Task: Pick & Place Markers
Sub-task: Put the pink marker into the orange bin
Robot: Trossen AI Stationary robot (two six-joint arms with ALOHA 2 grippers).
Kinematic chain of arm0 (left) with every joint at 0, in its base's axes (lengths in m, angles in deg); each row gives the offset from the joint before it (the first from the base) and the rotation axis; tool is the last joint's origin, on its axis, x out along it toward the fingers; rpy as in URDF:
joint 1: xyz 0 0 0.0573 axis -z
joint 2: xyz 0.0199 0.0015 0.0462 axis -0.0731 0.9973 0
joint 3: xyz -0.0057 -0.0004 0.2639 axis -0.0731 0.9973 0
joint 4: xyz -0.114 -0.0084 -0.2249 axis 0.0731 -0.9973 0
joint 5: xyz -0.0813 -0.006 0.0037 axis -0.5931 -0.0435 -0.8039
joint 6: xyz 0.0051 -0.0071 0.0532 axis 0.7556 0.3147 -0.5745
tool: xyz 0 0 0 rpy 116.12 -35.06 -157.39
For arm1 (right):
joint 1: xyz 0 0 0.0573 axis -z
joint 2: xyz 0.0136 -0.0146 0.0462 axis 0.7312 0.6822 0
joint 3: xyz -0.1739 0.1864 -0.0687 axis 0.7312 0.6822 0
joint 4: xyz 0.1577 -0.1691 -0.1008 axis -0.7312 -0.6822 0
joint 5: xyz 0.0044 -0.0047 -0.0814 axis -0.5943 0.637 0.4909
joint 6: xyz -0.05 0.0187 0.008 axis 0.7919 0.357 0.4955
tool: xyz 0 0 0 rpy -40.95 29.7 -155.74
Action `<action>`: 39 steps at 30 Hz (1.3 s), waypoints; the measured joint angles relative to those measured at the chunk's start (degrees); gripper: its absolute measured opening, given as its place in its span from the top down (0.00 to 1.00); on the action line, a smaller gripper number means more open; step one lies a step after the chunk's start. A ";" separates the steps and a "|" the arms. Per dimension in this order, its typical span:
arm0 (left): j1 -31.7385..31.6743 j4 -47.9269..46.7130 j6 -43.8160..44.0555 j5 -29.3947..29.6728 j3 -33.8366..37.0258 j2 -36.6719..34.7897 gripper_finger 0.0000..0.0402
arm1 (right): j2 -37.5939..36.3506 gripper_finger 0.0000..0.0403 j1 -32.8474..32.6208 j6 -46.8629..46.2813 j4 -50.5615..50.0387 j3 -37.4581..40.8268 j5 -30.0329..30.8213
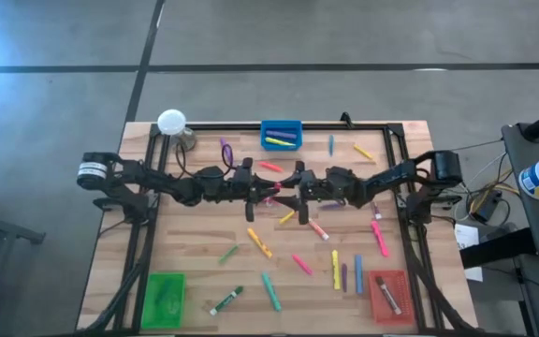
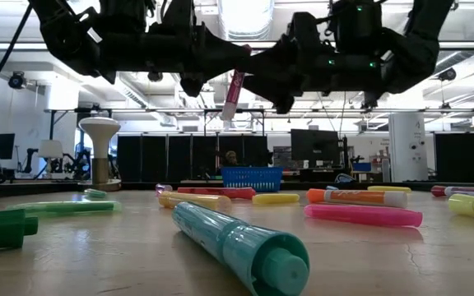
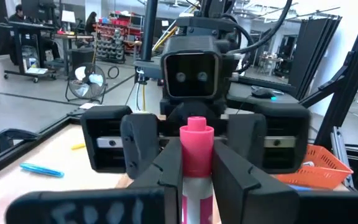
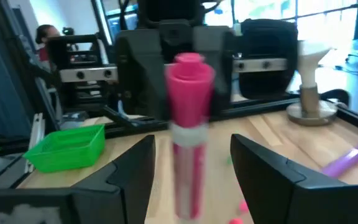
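Resting in left hand [image 3: 194, 171]: pink marker [image 3: 196, 146]

The worktop [image 1: 204, 271] is pale wooden planking, standing on a grey concrete floor [image 1: 344, 33] crossed by dark seam lines. Beyond it lies a large open workshop: long ceiling light strips [image 2: 245, 16] glow overhead, and dark partition panels [image 2: 163, 156] line the far side (with monitors set before them). A floor fan [image 3: 87, 84] stands on the polished floor near desks where a seated person [image 3: 18, 14] works. A white column [image 2: 403, 146] rises at the far right.
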 joint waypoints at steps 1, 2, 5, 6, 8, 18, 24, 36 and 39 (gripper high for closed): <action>-0.02 0.02 -0.12 -0.02 0.00 0.00 0.87 | 0.56 0.52 -0.17 -0.04 0.02 -0.53 -0.27; -0.04 0.06 -0.16 -0.02 0.00 0.00 0.87 | 1.04 0.53 -0.29 -0.04 0.04 -1.01 -0.29; -0.03 0.28 -0.18 -0.02 0.00 0.00 0.87 | 2.17 0.60 -0.51 -0.04 -0.04 -2.12 -0.29; -0.04 0.28 -0.18 -0.02 0.00 0.00 0.87 | 2.33 0.62 -0.57 -0.08 -0.11 -2.37 -0.28; -0.03 0.23 -0.13 -0.05 0.00 -0.02 0.87 | 2.35 0.69 -0.68 -0.28 -0.15 -2.43 -0.29; -0.45 -5.04 -0.43 -0.16 0.51 -3.91 0.78 | -5.25 0.86 -2.45 -1.00 -14.19 -1.41 4.35; -1.02 -8.94 -3.86 0.20 2.33 -9.02 0.77 | -14.51 0.84 -7.29 -5.98 -38.02 -2.75 12.13; -1.62 -6.75 -5.40 1.72 12.39 -16.72 0.80 | -26.66 0.84 -31.32 -50.37 -92.65 -11.91 28.81; -1.64 -6.60 -5.40 1.73 13.77 -17.34 0.80 | -26.14 0.84 -38.41 -64.82 -102.16 -15.48 29.59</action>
